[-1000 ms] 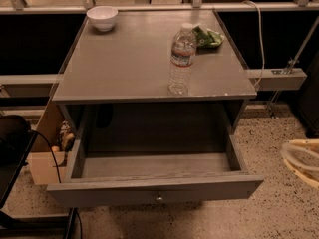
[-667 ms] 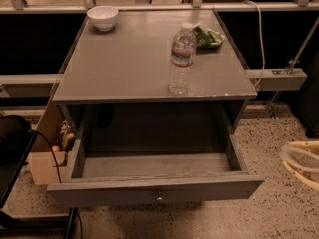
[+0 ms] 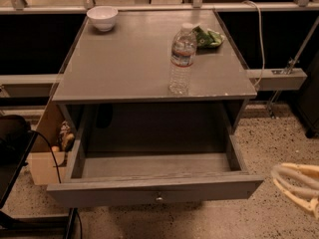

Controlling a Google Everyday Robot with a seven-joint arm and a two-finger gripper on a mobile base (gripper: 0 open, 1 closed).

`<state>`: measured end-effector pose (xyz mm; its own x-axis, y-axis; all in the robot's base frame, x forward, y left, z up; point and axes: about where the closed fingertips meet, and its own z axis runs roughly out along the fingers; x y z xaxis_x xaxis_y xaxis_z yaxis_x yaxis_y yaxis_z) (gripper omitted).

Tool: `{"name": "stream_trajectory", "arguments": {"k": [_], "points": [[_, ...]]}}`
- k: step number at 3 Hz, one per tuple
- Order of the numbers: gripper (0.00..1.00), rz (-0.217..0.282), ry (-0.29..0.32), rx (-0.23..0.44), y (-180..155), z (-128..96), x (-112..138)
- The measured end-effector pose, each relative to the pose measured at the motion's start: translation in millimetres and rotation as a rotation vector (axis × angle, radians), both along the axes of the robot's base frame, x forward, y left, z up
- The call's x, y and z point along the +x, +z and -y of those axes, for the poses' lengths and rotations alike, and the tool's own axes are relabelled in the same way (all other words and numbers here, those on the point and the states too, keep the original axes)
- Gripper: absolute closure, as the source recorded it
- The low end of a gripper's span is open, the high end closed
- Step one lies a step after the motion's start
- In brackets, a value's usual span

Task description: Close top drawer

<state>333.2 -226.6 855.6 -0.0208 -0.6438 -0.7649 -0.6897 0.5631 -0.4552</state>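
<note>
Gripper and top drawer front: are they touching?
Apart. Camera view shows the gripper right of the top drawer, with speckled floor between them.

A square grey wooden cabinet (image 3: 129,63) stands in the middle. The floor (image 3: 284,143) around it is pale stone with dark specks. Just left of the cabinet sits a brown cardboard box (image 3: 42,166), with a big black thing (image 3: 12,138) further left. Behind the cabinet runs a long pale rail (image 3: 149,7), dark underneath. A thin white cord (image 3: 260,34) hangs right of the cabinet, down to a grey bar (image 3: 281,77). The cream gripper (image 3: 298,185) is low, right of the cabinet.
</note>
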Motion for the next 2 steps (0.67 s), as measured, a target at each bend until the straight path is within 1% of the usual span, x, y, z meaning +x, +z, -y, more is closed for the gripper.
{"name": "stream_trajectory", "arguments": {"k": [1,2], "points": [[1.0,-0.026,-0.085,0.13,-22,-19,-8],[1.0,-0.058,-0.215,0.176,-34,-45,-17]]}}
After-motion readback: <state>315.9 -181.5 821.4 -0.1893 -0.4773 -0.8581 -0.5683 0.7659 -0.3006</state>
